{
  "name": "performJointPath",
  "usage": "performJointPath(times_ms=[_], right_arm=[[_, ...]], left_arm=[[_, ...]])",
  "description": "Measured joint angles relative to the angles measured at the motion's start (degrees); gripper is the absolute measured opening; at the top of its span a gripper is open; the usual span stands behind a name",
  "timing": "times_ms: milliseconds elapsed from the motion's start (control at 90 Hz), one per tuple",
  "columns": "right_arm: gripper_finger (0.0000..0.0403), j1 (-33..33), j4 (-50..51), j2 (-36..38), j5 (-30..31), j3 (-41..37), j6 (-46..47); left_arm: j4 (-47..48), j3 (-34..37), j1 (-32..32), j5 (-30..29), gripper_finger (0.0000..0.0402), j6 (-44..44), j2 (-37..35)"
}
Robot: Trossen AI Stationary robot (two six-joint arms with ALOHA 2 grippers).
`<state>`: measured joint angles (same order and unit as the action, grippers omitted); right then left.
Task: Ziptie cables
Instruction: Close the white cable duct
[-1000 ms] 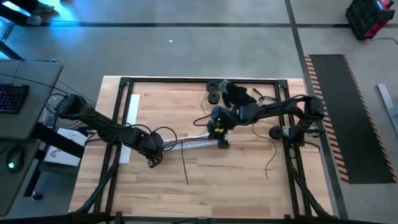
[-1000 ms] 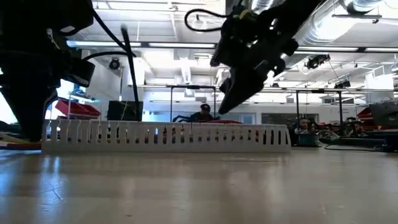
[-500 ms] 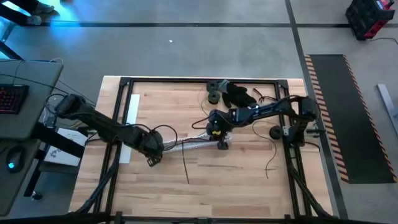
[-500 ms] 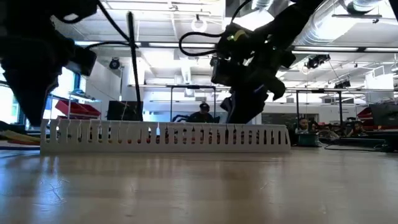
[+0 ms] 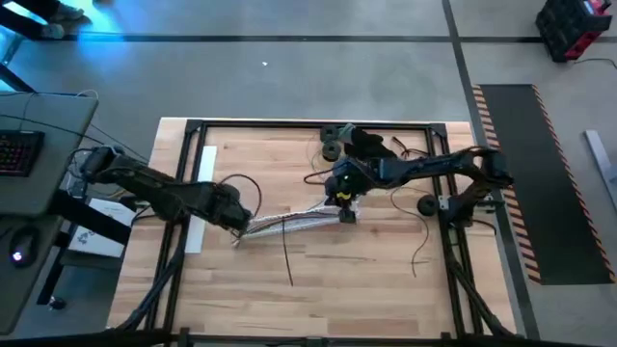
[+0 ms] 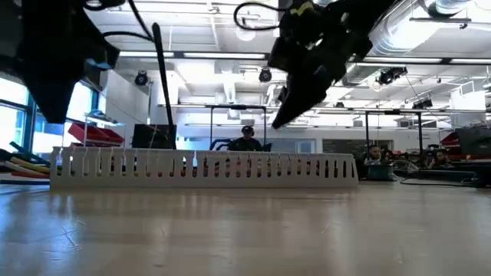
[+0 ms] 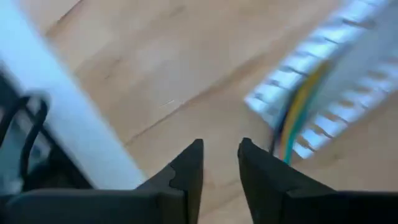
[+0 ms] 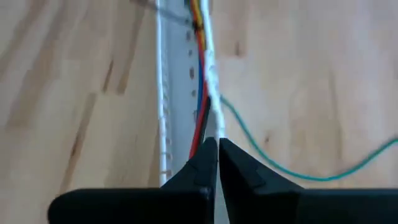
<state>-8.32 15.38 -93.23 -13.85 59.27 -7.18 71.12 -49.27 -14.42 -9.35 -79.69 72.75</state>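
The cables (image 8: 200,50), red, blue, yellow and black wires, lie along a white slotted duct (image 5: 294,223) resting flat at the table's middle; its slotted side wall faces the low view (image 6: 203,169). One green wire (image 8: 280,163) leaves the duct and curves over the wood. My right gripper (image 8: 217,149) hovers shut above the duct's right end (image 5: 343,214), with its tips above the duct's top edge in the low view (image 6: 278,123). My left gripper (image 7: 221,158) stands open just off the duct's left end (image 7: 273,102), where yellow, green and blue wires (image 7: 298,106) show. My right gripper points along the duct from its right end. Red and black wires run up to the shut fingertips; whether the tips touch them, I cannot tell.
A black lumpy heap (image 5: 368,145) with round black parts (image 5: 333,150) sits at the far edge. A black disc (image 5: 426,204) lies at the right, a loose dark wire (image 5: 287,260) near the middle, and a flat white strip (image 5: 201,188) at the left. A black frame (image 5: 289,123) borders the table.
My right gripper has dipped to the duct's right end and then risen clear above it. My left gripper has lifted and gone a little toward the table's far edge, ending close to the duct's left end.
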Motion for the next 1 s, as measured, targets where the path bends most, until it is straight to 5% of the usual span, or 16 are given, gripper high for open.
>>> performJointPath(times_ms=[200, 400, 567, 789, 1000], right_arm=[[0.0065, -1.93, -0.37, 4.53, 0.87, 0.03, 3.79], [0.0105, -2.97, 0.05, 5.55, 1.71, 0.02, 3.01], [0.0110, -2.97, 0.20, 5.52, 1.71, -0.04, 2.18], [0.0110, -2.97, 0.31, 5.46, 1.74, -0.07, 2.20], [0.0110, -2.95, 0.24, 5.46, 1.75, -0.07, 2.22]], left_arm=[[0.77, 7.34, 3.66, 4.54, 0.0166, -17.69, -3.98], [1.22, 8.19, 4.79, 2.84, 0.0171, -21.08, -1.75], [0.85, 8.05, 6.86, 2.26, 0.0128, -21.65, 1.71], [1.09, 8.15, 5.00, 1.57, 0.0012, -17.14, 10.56], [1.43, 8.06, 2.93, 4.55, 0.0004, -14.13, 23.52]])
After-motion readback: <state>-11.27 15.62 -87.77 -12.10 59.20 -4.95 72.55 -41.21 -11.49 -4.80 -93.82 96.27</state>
